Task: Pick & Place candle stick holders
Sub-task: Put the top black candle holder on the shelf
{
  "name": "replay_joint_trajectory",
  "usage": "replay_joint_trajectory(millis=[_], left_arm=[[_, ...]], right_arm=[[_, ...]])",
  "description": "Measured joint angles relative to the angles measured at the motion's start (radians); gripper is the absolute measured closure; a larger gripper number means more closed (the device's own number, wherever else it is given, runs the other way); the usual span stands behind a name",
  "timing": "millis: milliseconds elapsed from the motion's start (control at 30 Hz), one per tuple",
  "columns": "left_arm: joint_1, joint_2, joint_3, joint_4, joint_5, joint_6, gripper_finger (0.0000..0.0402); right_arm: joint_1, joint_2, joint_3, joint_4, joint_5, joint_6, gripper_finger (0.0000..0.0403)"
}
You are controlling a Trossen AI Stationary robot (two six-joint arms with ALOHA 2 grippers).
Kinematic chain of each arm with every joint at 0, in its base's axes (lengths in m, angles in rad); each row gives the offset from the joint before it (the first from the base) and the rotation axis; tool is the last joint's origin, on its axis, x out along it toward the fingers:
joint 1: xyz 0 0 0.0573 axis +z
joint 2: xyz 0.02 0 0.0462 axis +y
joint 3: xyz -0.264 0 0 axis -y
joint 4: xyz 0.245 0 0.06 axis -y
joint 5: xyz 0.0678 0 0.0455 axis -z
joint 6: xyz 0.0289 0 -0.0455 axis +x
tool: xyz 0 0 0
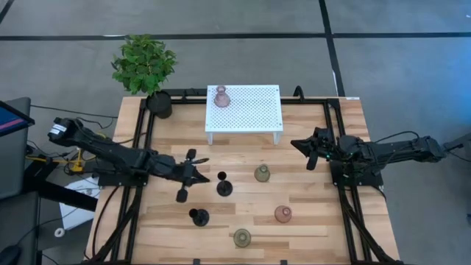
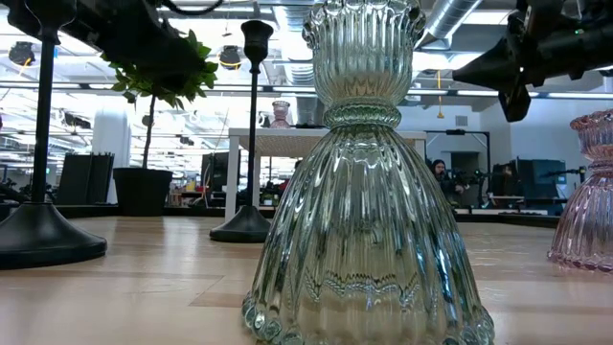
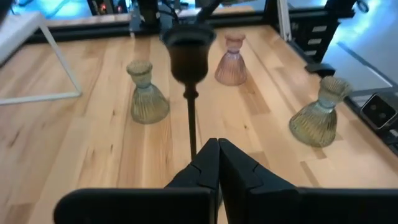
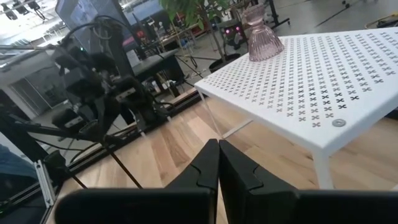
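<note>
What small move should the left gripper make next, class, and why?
Probably open its fingers and ease forward around the black holder's thin stem. The left gripper is shut, lined up just short of that stem, gripping nothing. One pink holder already stands on the white stand; the right gripper waits, shut, beside that stand.

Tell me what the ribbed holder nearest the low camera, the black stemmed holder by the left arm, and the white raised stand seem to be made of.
Ribbed holder: looks like clear, green-tinted pressed glass; the room shows through its glossy ribs.
Black stemmed holder: probably dark-coated metal, judging by its thin rigid stem and dull sheen, though that is uncertain.
White stand: likely painted sheet metal, thin, flat, matte and evenly perforated.
</note>
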Motion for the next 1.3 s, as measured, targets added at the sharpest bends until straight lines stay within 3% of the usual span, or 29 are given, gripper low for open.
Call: replay_joint_trajectory(millis=[467, 700, 1000, 1300], left_arm=[[0.001, 0.120, 0.002, 0.060, -0.025, -0.053, 0.0389], [0.003, 0.120, 0.002, 0.074, -0.103, -0.053, 0.0374], [0.047, 0.194, 0.002, 0.093, -0.066, -0.106, 0.0304], [0.060, 0.334, 0.002, 0.246, -0.002, -0.110, 0.0218]], right_arm=[[0.000, 0.000, 0.000, 0.000, -0.002, 0.002, 0.0403], [0.000, 0.000, 0.000, -0.001, -0.002, 0.002, 0.0403], [0.000, 0.000, -0.001, -0.001, -0.002, 0.002, 0.0403], [0.000, 0.000, -0.001, -0.001, -0.002, 0.002, 0.0403]])
